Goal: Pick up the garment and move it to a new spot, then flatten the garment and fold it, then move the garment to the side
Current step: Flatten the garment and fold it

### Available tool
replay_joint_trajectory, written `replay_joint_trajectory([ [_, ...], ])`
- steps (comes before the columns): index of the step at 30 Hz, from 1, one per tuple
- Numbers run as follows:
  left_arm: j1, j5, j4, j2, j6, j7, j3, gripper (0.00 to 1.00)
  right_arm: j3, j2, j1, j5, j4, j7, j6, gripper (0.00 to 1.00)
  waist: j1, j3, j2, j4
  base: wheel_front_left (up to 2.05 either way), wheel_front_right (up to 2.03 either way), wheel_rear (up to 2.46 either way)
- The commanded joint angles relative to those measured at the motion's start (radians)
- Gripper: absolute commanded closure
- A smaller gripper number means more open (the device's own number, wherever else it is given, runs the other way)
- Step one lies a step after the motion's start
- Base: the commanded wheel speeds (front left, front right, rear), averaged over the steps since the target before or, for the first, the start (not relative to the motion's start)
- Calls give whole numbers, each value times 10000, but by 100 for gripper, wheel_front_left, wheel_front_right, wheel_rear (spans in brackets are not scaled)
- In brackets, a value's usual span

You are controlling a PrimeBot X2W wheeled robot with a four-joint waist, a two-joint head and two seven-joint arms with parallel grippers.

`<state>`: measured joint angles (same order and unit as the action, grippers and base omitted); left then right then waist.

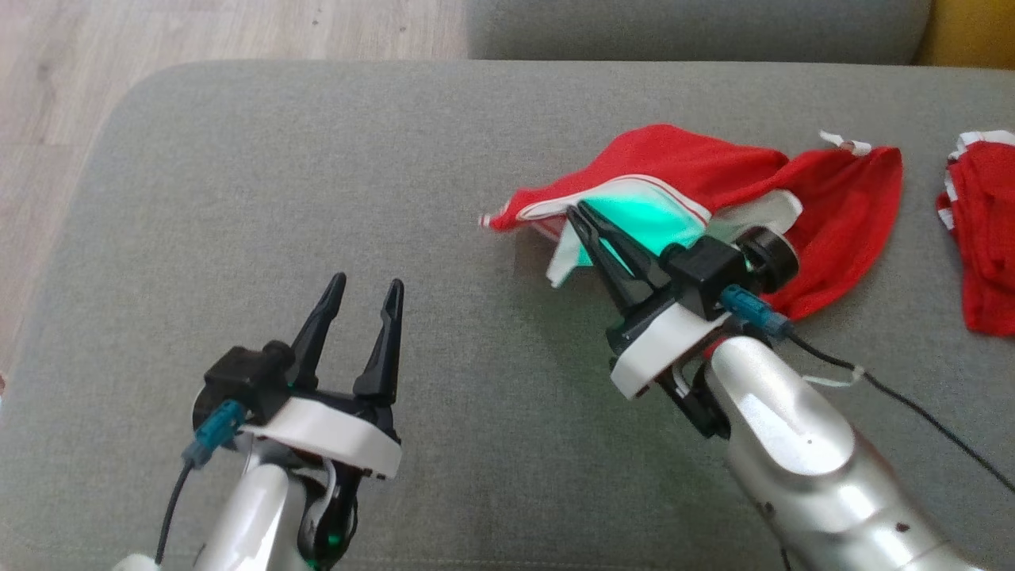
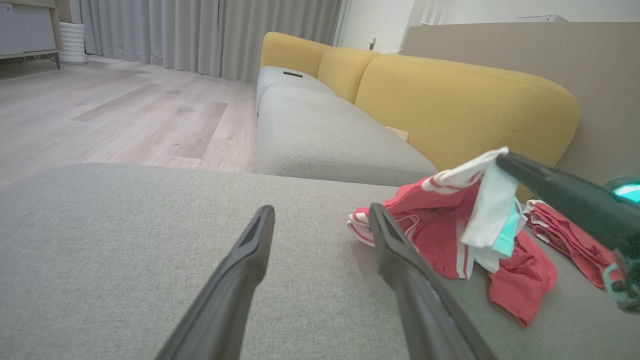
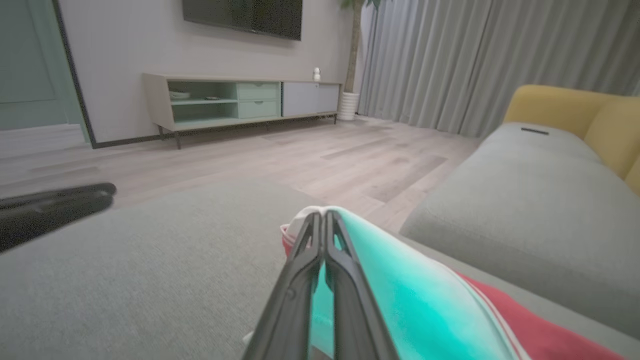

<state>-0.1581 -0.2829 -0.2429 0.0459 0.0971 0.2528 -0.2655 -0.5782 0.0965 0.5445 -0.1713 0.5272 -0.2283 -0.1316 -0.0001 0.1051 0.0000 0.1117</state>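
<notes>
So our right gripper point(image 1: 572, 211) has its two fingers pressed flat together, and it's got the edge of the garment point(image 1: 698, 166) pinched between the tips, right at the striped hem. From the right wrist camera we can see cloth draped over one side of the closed fingers.

The garment itself is bright red, with white bands and thin red stripes running along the hem. A white inner layer hangs down below the fingers. That white part looks teal-green to us because of the glow near the gripper. There's a little white tag point(image 1: 844, 143) sticking up at the far edge. The whole thing is crumpled and bunched, nowhere near flat.

In the left wrist view the pinched edge is held up off the surface while the rest slumps down onto the grey cushion point(image 1: 317, 159). It sits on the right half of that cushion, with the yellow backrest point(image 2: 450, 100) behind it.

Our left gripper point(image 1: 367, 281) has its fingers spread wide with nothing between them, over bare cushion and well to the left of the garment.

A second red piece point(image 1: 987, 230) lies by the cushion's right edge, apart from ours.
</notes>
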Motion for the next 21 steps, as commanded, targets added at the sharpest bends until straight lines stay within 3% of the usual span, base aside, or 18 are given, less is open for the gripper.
replay_joint_trajectory([
  [1, -219, 29, 327, 43, 13, 89, 370, 0, -94, -7, 385, -77, -420, 10, 9, 100, 1, -26, 0, 29, 0, 0, 0],
  [8, -154, -70, 439, 43, 10, 89, 272, 0, -369, 951, 1010, -546, -2508, 1180, 9, 100, 1, 121, 0, 328, 0, 0, 0],
  [12, -246, -176, 476, 43, -11, 89, 105, 0, -468, 1640, 1681, -804, -3108, 1865, 9, 100, 1, 370, 0, 605, 0, 0, 0],
  [16, -422, -289, 511, 43, -36, 89, -129, 0, -579, 2236, 2619, -1301, -2917, 2423, 9, 100, 1, 734, 0, 951, 0, 0, 0],
  [21, -843, -459, 560, 43, -60, 89, -462, 0, -1275, 2755, 4273, -2087, -1752, 2850, 9, 100, 1, 1367, 0, 1442, 0, 0, 0],
])
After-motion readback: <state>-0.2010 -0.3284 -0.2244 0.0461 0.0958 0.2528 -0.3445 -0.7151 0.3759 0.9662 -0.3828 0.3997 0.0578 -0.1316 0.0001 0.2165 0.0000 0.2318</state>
